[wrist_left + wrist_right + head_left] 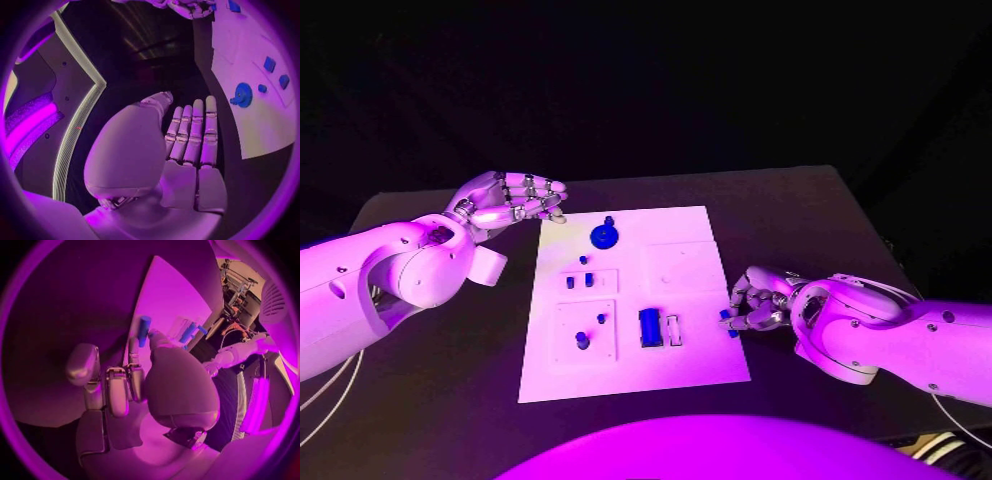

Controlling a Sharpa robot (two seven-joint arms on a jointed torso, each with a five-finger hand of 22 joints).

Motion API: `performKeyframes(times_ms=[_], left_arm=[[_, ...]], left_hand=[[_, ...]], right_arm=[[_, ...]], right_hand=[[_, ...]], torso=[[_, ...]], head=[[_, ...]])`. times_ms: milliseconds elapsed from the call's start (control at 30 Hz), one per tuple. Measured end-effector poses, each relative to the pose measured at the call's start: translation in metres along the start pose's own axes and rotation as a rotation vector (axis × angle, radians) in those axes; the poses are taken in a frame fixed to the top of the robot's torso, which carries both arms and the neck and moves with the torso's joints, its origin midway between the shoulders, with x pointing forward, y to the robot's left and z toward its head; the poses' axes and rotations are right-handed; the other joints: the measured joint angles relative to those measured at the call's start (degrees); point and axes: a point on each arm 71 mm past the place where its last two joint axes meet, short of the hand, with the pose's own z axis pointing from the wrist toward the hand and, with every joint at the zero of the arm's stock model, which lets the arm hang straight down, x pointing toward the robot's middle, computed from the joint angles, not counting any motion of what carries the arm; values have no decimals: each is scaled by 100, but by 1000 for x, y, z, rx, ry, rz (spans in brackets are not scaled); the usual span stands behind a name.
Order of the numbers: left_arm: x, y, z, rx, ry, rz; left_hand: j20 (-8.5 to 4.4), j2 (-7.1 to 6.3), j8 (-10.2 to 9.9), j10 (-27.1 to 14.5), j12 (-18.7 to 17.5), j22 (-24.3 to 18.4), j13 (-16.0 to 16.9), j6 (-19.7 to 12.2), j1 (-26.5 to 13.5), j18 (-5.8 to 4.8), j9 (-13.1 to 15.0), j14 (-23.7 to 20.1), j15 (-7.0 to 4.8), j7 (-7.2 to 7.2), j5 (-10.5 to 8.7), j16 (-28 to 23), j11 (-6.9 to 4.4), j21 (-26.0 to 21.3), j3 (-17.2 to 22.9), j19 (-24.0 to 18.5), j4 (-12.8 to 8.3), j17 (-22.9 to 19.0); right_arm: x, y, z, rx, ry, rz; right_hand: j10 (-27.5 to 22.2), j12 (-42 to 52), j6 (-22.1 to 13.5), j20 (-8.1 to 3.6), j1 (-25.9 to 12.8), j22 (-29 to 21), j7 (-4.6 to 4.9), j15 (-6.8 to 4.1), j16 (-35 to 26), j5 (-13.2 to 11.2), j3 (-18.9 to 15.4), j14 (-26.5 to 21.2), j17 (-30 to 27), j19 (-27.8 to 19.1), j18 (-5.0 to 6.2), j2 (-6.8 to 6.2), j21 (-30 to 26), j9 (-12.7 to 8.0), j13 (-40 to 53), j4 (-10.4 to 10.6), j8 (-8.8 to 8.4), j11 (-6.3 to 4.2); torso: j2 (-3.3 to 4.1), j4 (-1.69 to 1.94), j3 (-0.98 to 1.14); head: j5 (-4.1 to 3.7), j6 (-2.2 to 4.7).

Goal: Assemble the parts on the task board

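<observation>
Right hand (759, 300) pinching a small blue cylindrical peg (730, 320) at the right edge of the flat white rectangular task board (689, 370) — nothing is held by the left hand (516, 197).

Seen from the right wrist, the peg (144, 330) is gripped at the fingertips well above the board's surface. The left hand is parked off the board's far left corner over the black table (444, 380), fingers loosely spread. A round blue gear-like disc (604, 236) is sat near the board's far end, a blue rectangular block (648, 327) stands closer in — smaller blue pieces are scattered between.
</observation>
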Motion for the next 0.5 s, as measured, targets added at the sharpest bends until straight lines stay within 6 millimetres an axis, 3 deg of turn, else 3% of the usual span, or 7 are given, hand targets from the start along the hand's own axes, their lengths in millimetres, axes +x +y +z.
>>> performKeyframes(times_ms=[133, 200, 267, 300, 500], left_arm=[[0, 0, 0, 0, 0, 0], [-1, 0, -1, -1, -1, 0], [-1, 0, -1, -1, -2, 1], [-1, 0, -1, -1, -2, 1], [-2, 0, -1, -2, -3, 1]], left_hand=[[0, -4, 0, 0, 0, 0, 0, 0, -38, 0, 0, 0, 0, 0, 0, 0, 0, 0, 0, 0, 0, 0], [0, -4, 0, 0, 0, 0, 0, 0, -38, 0, 0, 0, 0, 0, 0, 0, 0, 0, 0, 0, 0, 0], [0, -4, 0, 0, 0, 0, 0, 0, -38, 0, 0, 0, 0, 0, 0, 0, 0, 0, 0, 0, 0, 0], [0, -4, 0, 0, 0, 0, 0, 0, -37, 0, 0, 0, 0, 0, 0, 0, 0, 0, 0, 0, 0, 0], [0, -4, 0, 0, 0, 5, 0, 0, -37, 0, 0, 0, 0, 0, 0, 0, 0, 0, 0, 0, 0, 0]], right_arm=[[1, 3, 2, -17, -7, -30], [2, 5, 2, -27, -10, -50], [3, 7, 3, -35, -11, -65], [4, 8, 3, -40, -11, -75], [4, 11, 3, -53, -15, -115]], right_hand=[[0, 22, 21, -20, 76, 0, -12, 0, 0, 0, -16, 0, 0, 20, 1, -17, 23, 16, 0, -16, 0, 0], [0, 22, -5, -20, 111, 0, -23, 0, 0, 0, -16, 0, 0, 20, 0, -48, 23, 365, 0, -16, -8, 0], [0, 22, -7, -20, 283, 0, -23, -18, 0, 0, -16, 18, 0, 20, 0, -32, 23, 489, 0, -16, -8, 0], [0, 22, -17, -20, 369, 0, -32, -21, 0, 0, -15, 21, -1, 20, 0, -31, 23, 685, 0, -17, -10, 0], [0, 22, -23, -20, 601, -1, -25, -21, 0, -3, 107, 21, -1, 20, 0, -113, 23, 803, 0, -8, -21, 0]], torso=[[-1, 1, 0], [-1, 1, 0], [-1, 1, -1], [-1, 1, -1], [-2, 1, -4]], head=[[14, -13], [15, -16], [18, -18], [19, -18], [19, -19]])
